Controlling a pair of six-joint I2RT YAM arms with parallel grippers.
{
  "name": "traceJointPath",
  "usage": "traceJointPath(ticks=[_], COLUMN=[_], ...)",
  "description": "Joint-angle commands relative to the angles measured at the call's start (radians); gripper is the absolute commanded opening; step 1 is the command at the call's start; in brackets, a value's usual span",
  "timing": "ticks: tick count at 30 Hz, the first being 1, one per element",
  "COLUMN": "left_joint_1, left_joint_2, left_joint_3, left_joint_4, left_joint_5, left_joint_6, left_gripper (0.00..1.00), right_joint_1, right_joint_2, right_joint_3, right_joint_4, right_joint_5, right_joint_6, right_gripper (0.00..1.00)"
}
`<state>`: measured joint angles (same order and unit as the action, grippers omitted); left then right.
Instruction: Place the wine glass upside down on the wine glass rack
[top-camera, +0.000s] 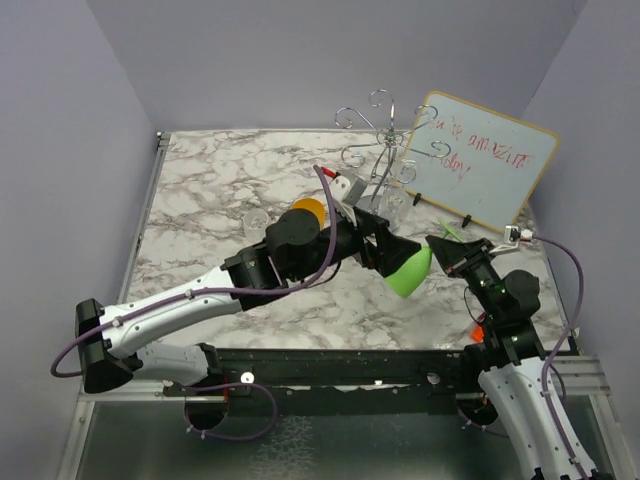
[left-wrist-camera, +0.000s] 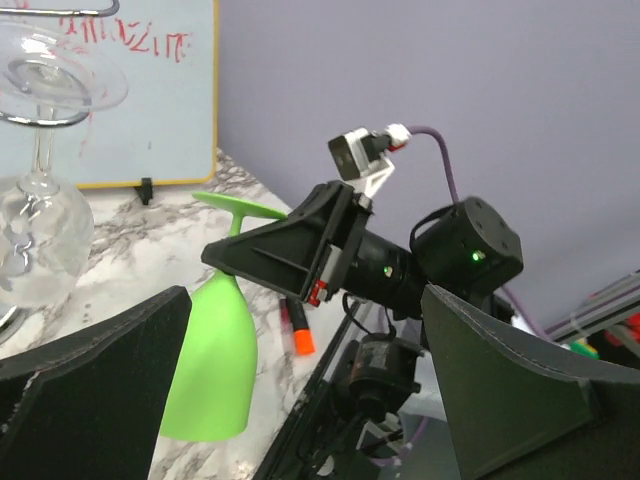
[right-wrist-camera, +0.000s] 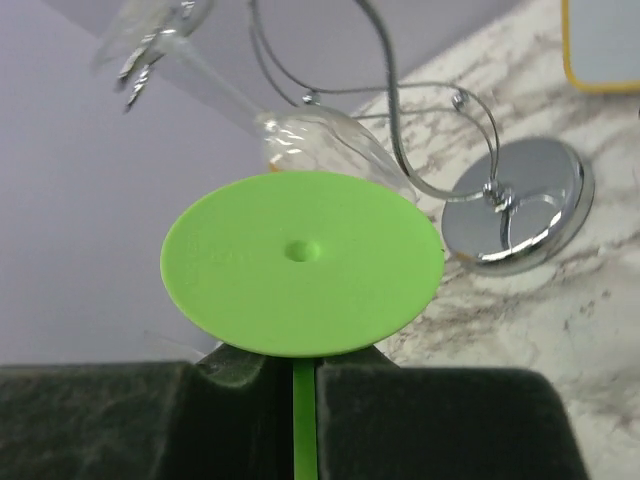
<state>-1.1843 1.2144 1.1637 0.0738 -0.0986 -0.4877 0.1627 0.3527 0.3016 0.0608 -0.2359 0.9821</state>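
Observation:
The bright green wine glass (top-camera: 410, 272) hangs upside down and tilted above the table, bowl (left-wrist-camera: 210, 370) low and round foot (right-wrist-camera: 300, 260) up. My right gripper (right-wrist-camera: 303, 410) is shut on its thin stem just under the foot, as the top view also shows (top-camera: 447, 250). My left gripper (left-wrist-camera: 300, 400) stands wide open beside the bowl, its fingers (left-wrist-camera: 90, 380) apart from the glass and holding nothing. The chrome wine glass rack (top-camera: 385, 140) stands just behind, its domed base (right-wrist-camera: 520, 210) to the left of the foot. A clear glass (left-wrist-camera: 40, 230) hangs upside down from one arm.
A white board (top-camera: 480, 165) with red writing leans behind the rack. A red and orange marker (left-wrist-camera: 297, 330) lies near the table's front right edge. An orange object (top-camera: 308, 210) shows behind the left arm. Purple walls close in the table on three sides.

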Motion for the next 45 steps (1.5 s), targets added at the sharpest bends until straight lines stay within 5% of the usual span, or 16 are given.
traceJointPath(ticks=[1, 9, 19, 24, 34, 45], left_joint_1=[0.086, 0.162, 0.256, 0.273, 0.268, 0.265], left_joint_2=[0.051, 0.131, 0.154, 0.172, 0.265, 0.297], left_joint_3=[0.057, 0.189, 0.092, 0.138, 0.193, 0.203], left_joint_4=[-0.079, -0.183, 0.056, 0.020, 0.032, 0.078], left_joint_5=[0.271, 0.325, 0.453, 0.477, 0.588, 0.694], left_joint_6=[-0.138, -0.321, -0.641, -0.692, -0.747, -0.769], left_gripper=[0.99, 0.99, 0.97, 0.97, 0.61, 0.41], right_joint_1=[0.004, 0.003, 0.003, 0.003, 0.003, 0.003], right_joint_2=[-0.076, -0.080, -0.078, -0.065, -0.033, -0.020], right_joint_3=[0.031, -0.002, 0.035, 0.054, 0.110, 0.111], right_joint_4=[0.112, 0.236, 0.316, 0.352, 0.386, 0.366], right_joint_5=[-0.071, -0.222, -0.334, -0.400, -0.461, -0.500], right_joint_6=[-0.473, -0.584, -0.637, -0.644, -0.684, -0.705], right_gripper=[0.01, 0.01, 0.01, 0.01, 0.01, 0.01])
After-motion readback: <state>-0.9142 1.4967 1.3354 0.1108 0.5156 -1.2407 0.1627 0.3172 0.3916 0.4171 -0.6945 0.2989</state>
